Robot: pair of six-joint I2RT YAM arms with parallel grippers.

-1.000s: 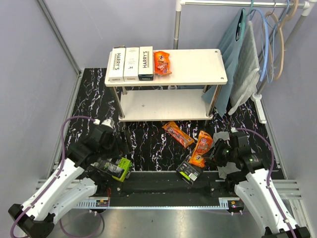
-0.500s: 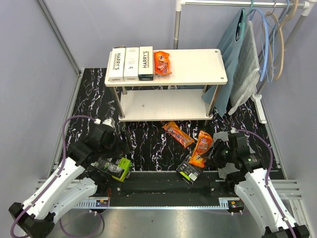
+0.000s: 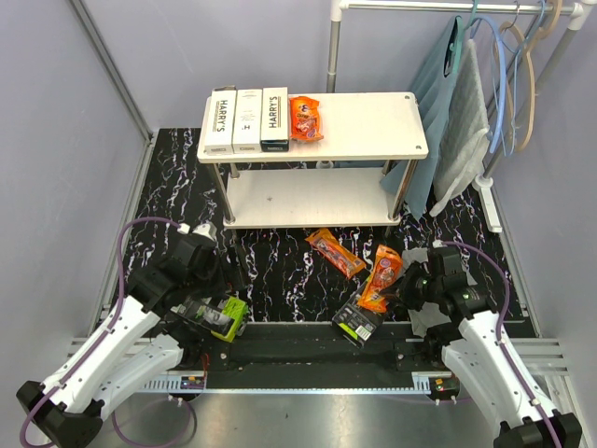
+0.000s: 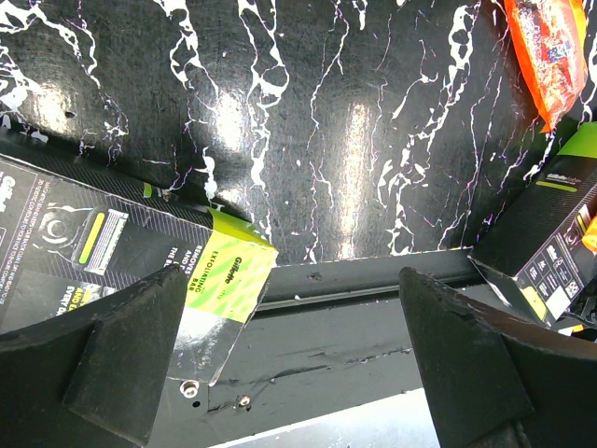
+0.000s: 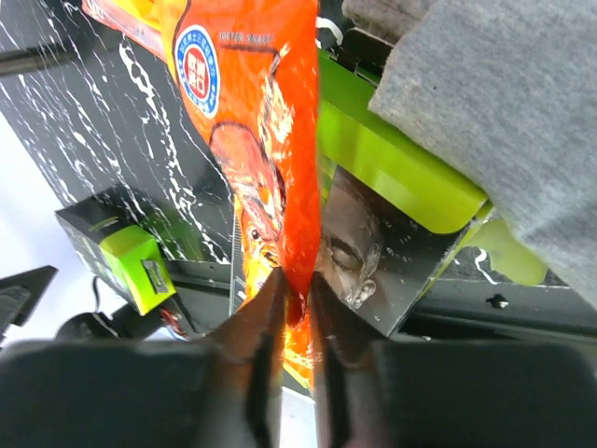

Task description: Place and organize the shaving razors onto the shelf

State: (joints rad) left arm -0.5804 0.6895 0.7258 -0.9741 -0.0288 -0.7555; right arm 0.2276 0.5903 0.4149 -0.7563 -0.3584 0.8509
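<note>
The shelf (image 3: 364,126) stands at the back; three white HARRY'S boxes (image 3: 247,119) and an orange pack (image 3: 305,119) lie on its top board. On the floor lie another orange pack (image 3: 335,252) and two black-and-lime packs (image 3: 357,322) (image 3: 216,315). My right gripper (image 3: 399,289) (image 5: 297,294) is shut on the edge of a third orange pack (image 3: 381,276) (image 5: 261,121), which leans over the right black-and-lime pack (image 5: 392,215). My left gripper (image 4: 294,308) hangs open over the front rail, with the left black-and-lime pack (image 4: 103,247) by its left finger.
A clothes rail with hangers and cloths (image 3: 466,112) stands at the back right. A grey cloth (image 5: 504,103) lies right beside the held pack. A dark rail (image 3: 308,341) runs along the near edge of the marbled floor.
My right gripper has closed onto the orange pack's edge, and the pack has tipped up slightly. The left arm has not moved.
</note>
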